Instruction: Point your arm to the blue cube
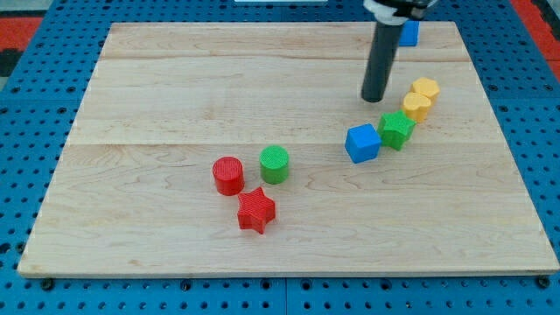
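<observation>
The blue cube (362, 143) sits on the wooden board right of centre, touching a green star-shaped block (397, 129) on its right. My tip (374, 97) moves just over the board above the blue cube, a short gap apart from it, and left of the yellow blocks. A second blue block (409, 33) lies at the view's top, partly hidden behind the rod.
Two yellow blocks (421, 98) lie together above and right of the green star. A red cylinder (228, 175), a green cylinder (275, 164) and a red star (255, 210) cluster left of centre. The board's edge (289, 270) borders a blue pegboard.
</observation>
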Motion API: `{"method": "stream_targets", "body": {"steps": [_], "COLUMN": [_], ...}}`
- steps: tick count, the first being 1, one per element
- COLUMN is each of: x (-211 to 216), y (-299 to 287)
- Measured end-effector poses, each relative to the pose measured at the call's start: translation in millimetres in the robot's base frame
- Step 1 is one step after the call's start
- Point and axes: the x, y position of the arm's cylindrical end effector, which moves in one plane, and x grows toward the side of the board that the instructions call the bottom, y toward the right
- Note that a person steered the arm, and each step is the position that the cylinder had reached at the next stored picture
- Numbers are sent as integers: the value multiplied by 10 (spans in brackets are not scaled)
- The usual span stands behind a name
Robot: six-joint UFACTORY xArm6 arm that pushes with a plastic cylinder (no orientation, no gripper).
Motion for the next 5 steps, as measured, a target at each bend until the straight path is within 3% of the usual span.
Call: {"method": "stream_targets", "body": {"steps": [1,2,3,4,5], "x": [221,706,1225,1223,460], "y": [-491,-705,-306,219,-588]}}
